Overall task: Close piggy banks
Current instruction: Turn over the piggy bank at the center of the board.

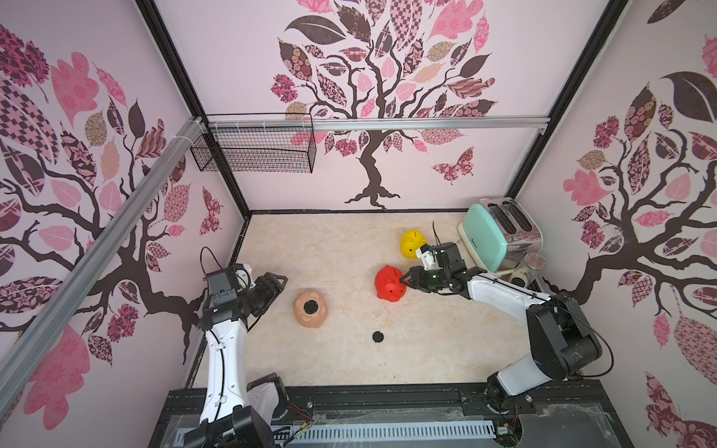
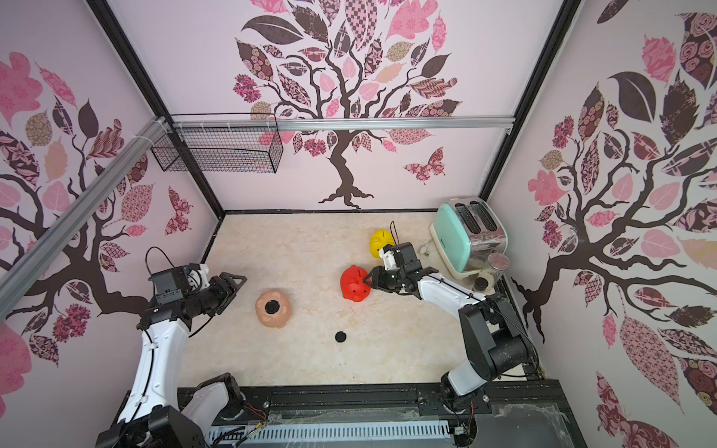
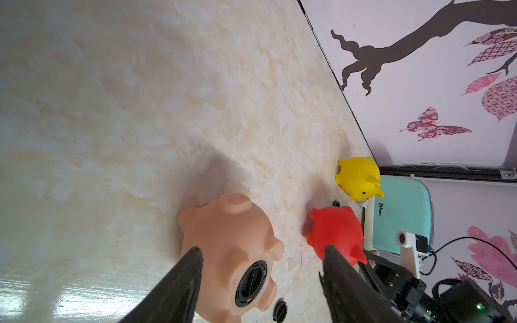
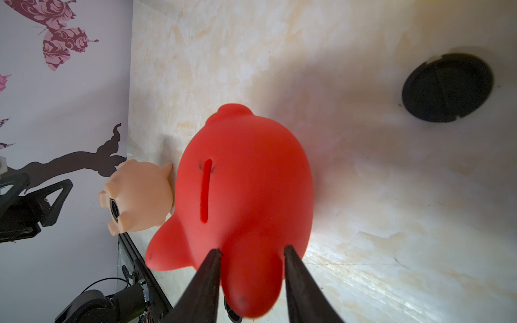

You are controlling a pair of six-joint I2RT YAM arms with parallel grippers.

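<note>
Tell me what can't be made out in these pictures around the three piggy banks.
- Belly hole of the red piggy bank: hidden under its own body in every view, so whether it is plugged or open is unknown.
- Belly of the yellow piggy bank: likewise hidden. In both top views the right arm also covers part of it.
- Contents of the jar: too small and blurred in both top views.

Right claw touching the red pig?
Touching. The right wrist view shows the right claw with both fingers flush against a bulge of the red pig, no gap either side.
</note>
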